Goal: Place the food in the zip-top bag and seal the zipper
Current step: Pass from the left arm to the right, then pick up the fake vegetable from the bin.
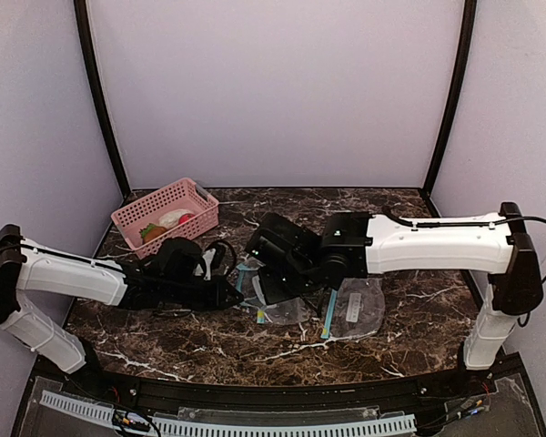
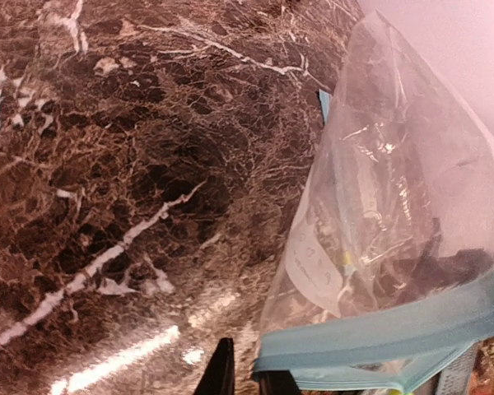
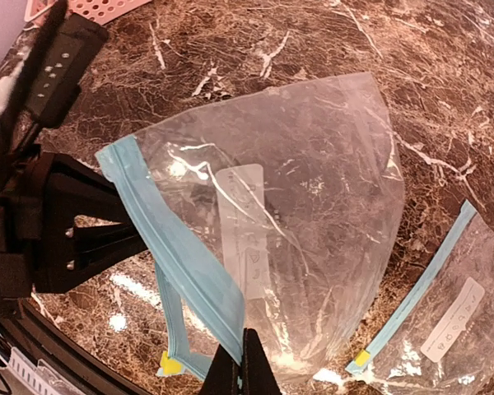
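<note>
A clear zip-top bag [image 1: 287,312] with a blue zipper strip [image 3: 181,247] hangs lifted between my two grippers near the table's middle. My right gripper [image 3: 243,362] is shut on the strip near its yellow-tabbed end. My left gripper [image 2: 249,374] has its jaws all but closed at the strip's other end [image 2: 370,337], with only a sliver of gap showing. The bag [image 3: 313,189] holds nothing and its mouth gapes a little. The food [image 1: 168,221] lies in the pink basket [image 1: 136,217] at the back left: a green and orange piece, a whitish piece and a red piece.
A second clear bag [image 1: 357,308] with a blue strip lies flat on the marble table just right of the held one, also visible in the right wrist view [image 3: 453,321]. The basket's corner [image 3: 99,6] shows behind the left arm. Pale lavender walls enclose the table.
</note>
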`<state>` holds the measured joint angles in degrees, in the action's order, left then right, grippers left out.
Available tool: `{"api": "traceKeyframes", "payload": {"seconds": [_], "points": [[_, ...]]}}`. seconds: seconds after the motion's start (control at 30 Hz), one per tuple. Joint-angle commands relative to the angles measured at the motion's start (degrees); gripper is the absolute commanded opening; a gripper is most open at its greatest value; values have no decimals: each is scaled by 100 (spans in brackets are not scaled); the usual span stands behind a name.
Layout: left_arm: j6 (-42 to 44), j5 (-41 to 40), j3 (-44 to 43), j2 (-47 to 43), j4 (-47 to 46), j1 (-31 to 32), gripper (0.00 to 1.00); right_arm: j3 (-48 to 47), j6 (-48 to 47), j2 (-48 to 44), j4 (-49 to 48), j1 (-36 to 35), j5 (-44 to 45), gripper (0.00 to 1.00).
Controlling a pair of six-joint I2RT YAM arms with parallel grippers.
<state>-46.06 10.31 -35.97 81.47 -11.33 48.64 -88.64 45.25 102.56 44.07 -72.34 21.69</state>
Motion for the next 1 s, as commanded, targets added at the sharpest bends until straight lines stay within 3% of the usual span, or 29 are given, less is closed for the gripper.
{"api": "traceKeyframes", "payload": {"seconds": [0.0,0.07,0.17,0.33,0.5,0.67,0.97], "points": [[409,232,-18,-453,-151,-40,17,21,291,183,299,119,115,0],[652,169,-96,-757,169,-39,32,9,320,238,364,163,118,0],[821,327,-236,-1118,724,-39,61,34,360,259,495,225,119,0],[1030,629,-588,-1763,1887,-70,79,100,335,230,599,281,133,0],[1569,749,-1418,-1969,3334,-563,85,128,304,212,619,321,134,0],[2364,858,-2173,-1708,4321,-1574,88,89,283,229,620,339,121,0],[2755,572,-2834,-557,4353,-3424,88,49,223,230,592,359,89,0]]}}
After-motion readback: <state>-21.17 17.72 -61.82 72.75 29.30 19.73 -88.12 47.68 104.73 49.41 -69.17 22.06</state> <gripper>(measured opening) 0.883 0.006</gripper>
